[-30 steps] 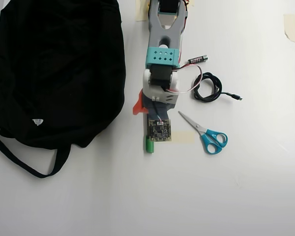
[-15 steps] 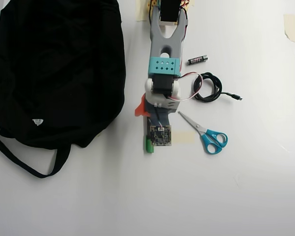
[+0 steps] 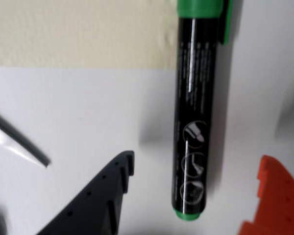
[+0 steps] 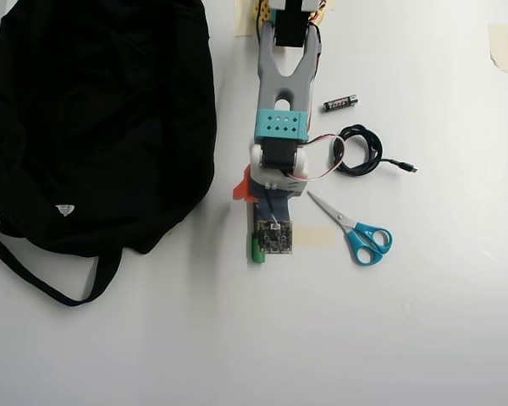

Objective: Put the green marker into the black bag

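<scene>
Tool (image 3: 191, 196) open astride green marker (image 3: 193, 117), white table (image 3: 88, 112).

On the white table (image 4: 423, 338), the blue-handled scissors (image 4: 356, 230) serve as the landmark, lying with the blades pointing up and to the left in the overhead view and the handles toward the lower right. Just above them sits a coiled black cable (image 4: 360, 150), its plug end trailing off to the right. Farther up from the scissors, beyond the cable, a small black battery (image 4: 340, 102) lies nearly level. Just left of the scissors' handles a pale strip of tape (image 4: 315, 237) is stuck flat to the surface. Well apart from the scissors, at the top right edge, is another piece of pale tape (image 4: 499, 44).
</scene>
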Available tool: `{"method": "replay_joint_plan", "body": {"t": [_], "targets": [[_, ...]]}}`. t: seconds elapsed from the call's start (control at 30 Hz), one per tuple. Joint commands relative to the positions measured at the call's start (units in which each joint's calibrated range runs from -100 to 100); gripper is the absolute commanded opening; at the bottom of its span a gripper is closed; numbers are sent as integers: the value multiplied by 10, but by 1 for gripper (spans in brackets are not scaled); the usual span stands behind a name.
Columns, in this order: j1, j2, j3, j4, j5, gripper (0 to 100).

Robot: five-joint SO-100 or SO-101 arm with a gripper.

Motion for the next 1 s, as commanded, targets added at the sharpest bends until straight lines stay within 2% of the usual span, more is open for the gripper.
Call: {"method": "replay_joint_plan", "body": {"t": [0.0,0.47,0.97], "targets": [[2,8,-37,-2,-8,32],[3,48,-62,-5,-8,32],[3,59,-61,-5,-8,18]]}}
